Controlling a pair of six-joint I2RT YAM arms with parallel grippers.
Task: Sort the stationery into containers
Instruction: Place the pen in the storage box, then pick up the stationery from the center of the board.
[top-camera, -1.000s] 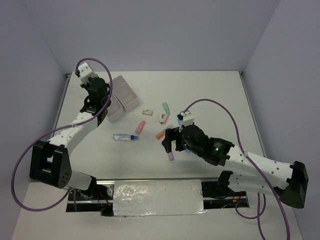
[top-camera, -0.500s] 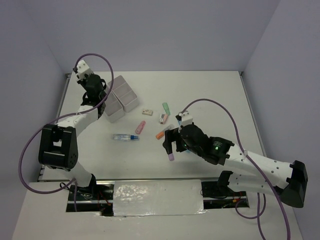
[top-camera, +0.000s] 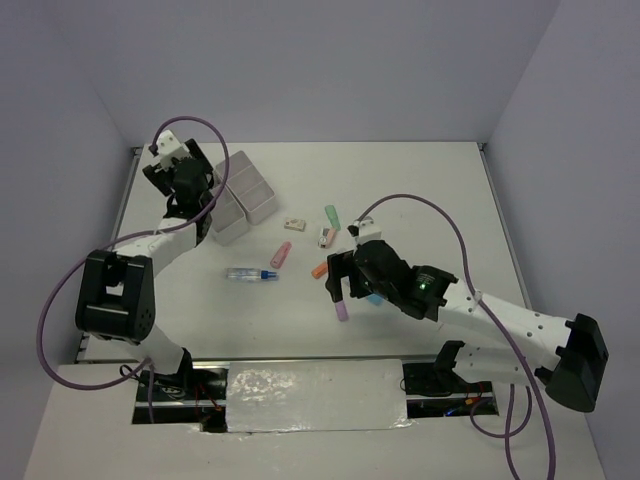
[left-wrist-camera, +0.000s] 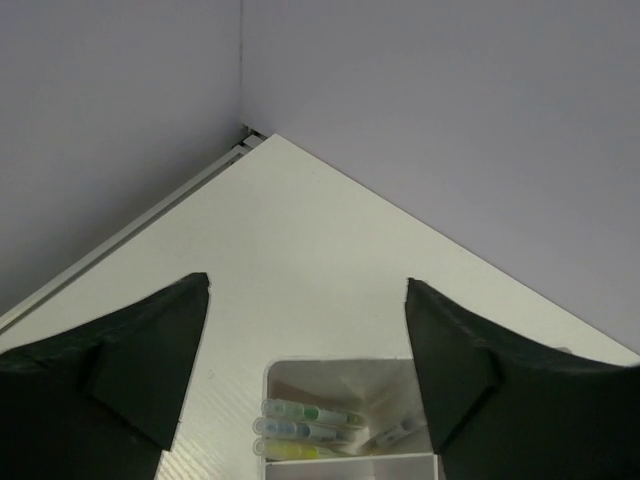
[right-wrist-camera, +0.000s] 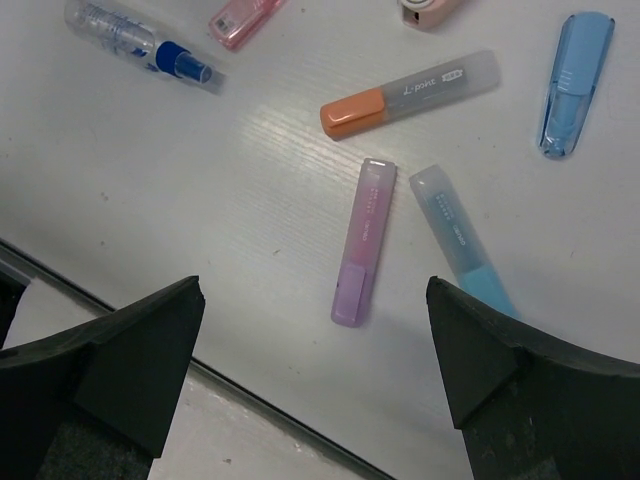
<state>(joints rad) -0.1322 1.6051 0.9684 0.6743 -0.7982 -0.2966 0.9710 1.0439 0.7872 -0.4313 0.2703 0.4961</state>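
My left gripper (top-camera: 184, 188) (left-wrist-camera: 307, 288) hangs open over the left side of the white containers (top-camera: 245, 195). The bin (left-wrist-camera: 345, 375) below it holds green, blue and yellow highlighters (left-wrist-camera: 300, 430). My right gripper (top-camera: 346, 288) (right-wrist-camera: 313, 290) is open and empty above a purple highlighter (right-wrist-camera: 362, 245) (top-camera: 342, 311) and a blue highlighter (right-wrist-camera: 460, 240). An orange highlighter (right-wrist-camera: 410, 93) (top-camera: 321, 268), a clear blue-capped tube (right-wrist-camera: 140, 45) (top-camera: 250, 273), a pink highlighter (top-camera: 282, 253), a green highlighter (top-camera: 331, 215) and a small eraser (top-camera: 294, 223) lie loose on the table.
A translucent blue item (right-wrist-camera: 572, 80) lies to the right of the orange highlighter. A pink-and-white piece (top-camera: 325, 237) sits near the green highlighter. The table's near edge (right-wrist-camera: 250, 395) runs just below the right gripper. Walls close in at the left and back.
The left gripper has gone from shut to open above the containers, and it has come down slightly. The right gripper has barely moved.
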